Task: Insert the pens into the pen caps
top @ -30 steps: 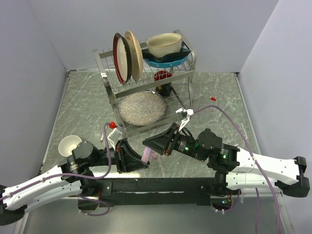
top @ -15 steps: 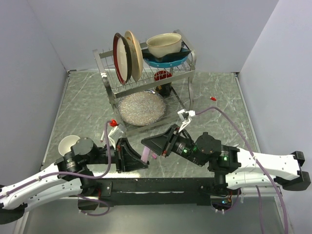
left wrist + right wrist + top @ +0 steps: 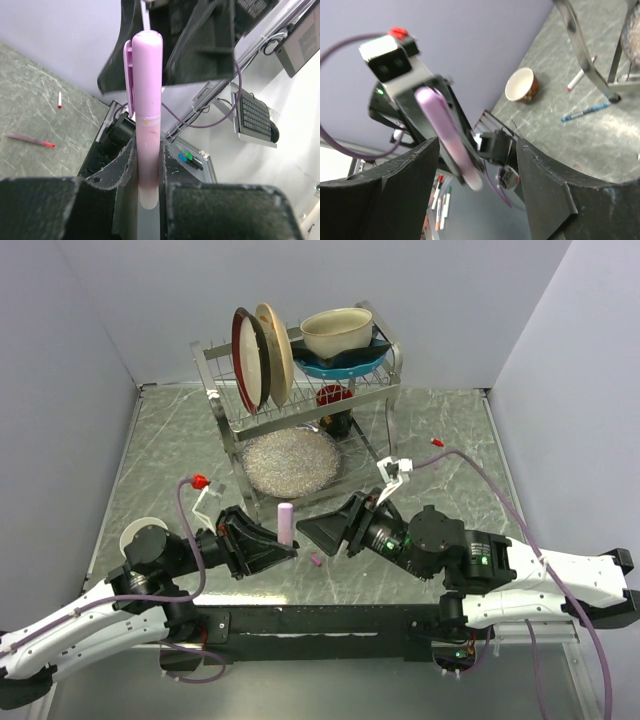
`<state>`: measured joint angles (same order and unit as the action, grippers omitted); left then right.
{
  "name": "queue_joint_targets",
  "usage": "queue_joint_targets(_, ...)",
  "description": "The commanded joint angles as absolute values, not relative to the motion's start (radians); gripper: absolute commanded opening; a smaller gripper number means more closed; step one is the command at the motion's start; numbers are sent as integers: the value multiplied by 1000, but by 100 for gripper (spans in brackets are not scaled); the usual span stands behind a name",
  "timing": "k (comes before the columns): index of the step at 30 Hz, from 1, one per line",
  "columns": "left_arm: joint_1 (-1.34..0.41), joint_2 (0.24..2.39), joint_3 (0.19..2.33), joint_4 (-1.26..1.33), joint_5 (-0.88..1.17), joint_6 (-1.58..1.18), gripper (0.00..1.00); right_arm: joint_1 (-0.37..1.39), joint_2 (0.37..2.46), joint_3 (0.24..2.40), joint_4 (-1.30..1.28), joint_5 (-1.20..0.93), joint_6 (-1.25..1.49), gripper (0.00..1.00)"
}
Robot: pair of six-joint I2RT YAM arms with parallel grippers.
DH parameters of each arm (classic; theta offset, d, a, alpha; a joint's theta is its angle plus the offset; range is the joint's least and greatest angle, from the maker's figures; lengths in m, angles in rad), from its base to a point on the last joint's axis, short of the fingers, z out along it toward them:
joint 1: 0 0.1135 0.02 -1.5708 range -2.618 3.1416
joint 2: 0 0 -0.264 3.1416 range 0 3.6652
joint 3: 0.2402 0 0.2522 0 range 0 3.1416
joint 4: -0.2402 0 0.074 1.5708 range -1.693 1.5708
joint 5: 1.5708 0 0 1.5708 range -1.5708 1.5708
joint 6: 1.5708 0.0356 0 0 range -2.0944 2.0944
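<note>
Since a second ago the right tool (image 3: pixel 475 150) has sprung apart and drawn back from the pink pen (image 3: pixel 148 125). The left tool (image 3: pixel 149 170) has swung that pen up and away from the gap where the two tools met.

The left tool is clamped on the lower barrel and holds the pen upright above the bench (image 3: pixel 180 450), near the front of the dish rack (image 3: pixel 300 410). The right tool's fingers stand wide with nothing between them, facing the pen from just beside it.

By my reading, one pen is done: a cap (image 3: pixel 146 70) sits on the pink barrel, its seam showing below the clip. The rest is still to do. A blue pen (image 3: pixel 585 112) and a white pen (image 3: pixel 579 78) with a red tip lie on the bench by the rack leg, and a thin red pen (image 3: pixel 30 140) lies apart from them. A red piece (image 3: pixel 437 441), probably a cap, sits well off to the right. A pink bit (image 3: pixel 316 561) lies between the tools, too small to identify.

The pink pen is smooth, round plastic, paler and slightly see-through at the gripped end. Its cap has a domed top and a flat clip. The tool pads look dark, rough and grainy. The bench is grey-green stone-look sheet with pale veins.
</note>
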<state>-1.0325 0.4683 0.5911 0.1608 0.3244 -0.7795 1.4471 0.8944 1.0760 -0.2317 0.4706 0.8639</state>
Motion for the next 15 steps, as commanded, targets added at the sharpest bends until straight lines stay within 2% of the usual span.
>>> queue_joint_targets(1,-1031,485,604,228,370,-793,1,1416,926,1149,-175,456,799,71)
queue_joint_targets(7,-1029,483,607,230,379,-804,1,1405,1008,1201,-195,388,784,71)
queue_joint_targets(10,-1029,474,615,210,370,-802,1,1405,1031,1194,-177,361,790,66)
queue_joint_targets(13,-1029,474,618,178,354,-804,1,1405,1022,1154,-134,345,799,38)
queue_joint_targets(14,-1031,474,618,170,353,-808,2,1404,1013,1135,-123,341,798,16)
queue_joint_targets(15,-1031,474,618,154,347,-811,7,1401,1009,1129,-115,336,795,7)
